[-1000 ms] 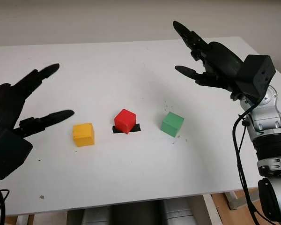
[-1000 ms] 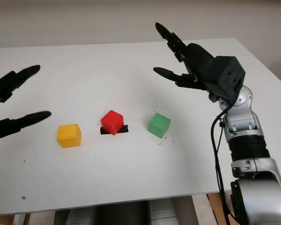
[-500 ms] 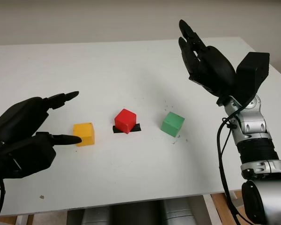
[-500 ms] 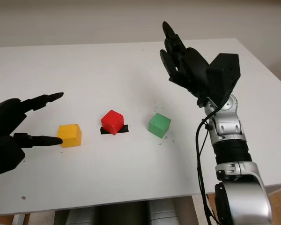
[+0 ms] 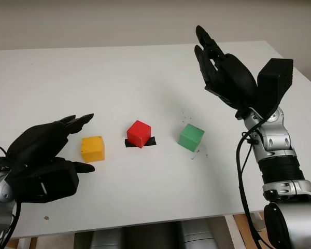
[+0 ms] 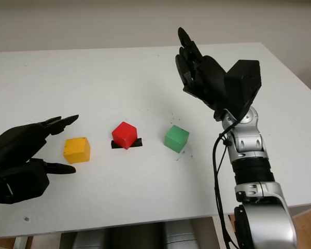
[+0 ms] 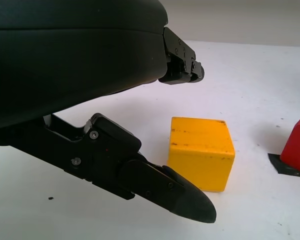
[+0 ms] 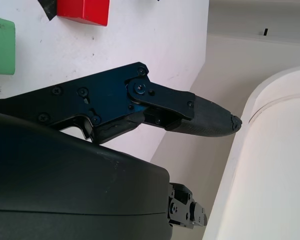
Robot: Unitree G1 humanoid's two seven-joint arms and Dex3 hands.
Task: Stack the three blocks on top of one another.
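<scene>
On the table (image 5: 145,78) yellow (image 5: 92,148), red (image 5: 139,133) and green (image 5: 191,137) blocks lie unstacked; left hand (image 5: 44,155), fingers wide, brackets yellow, while right hand (image 5: 225,75) hovers open.

— Where's the left hand (image 5: 44,155)?
— Low, just left of the yellow block (image 5: 92,148), open, fingers on either side without touching it.
— And the right hand (image 5: 223,72)?
— Raised well beyond the block's right, open, empty.
</scene>
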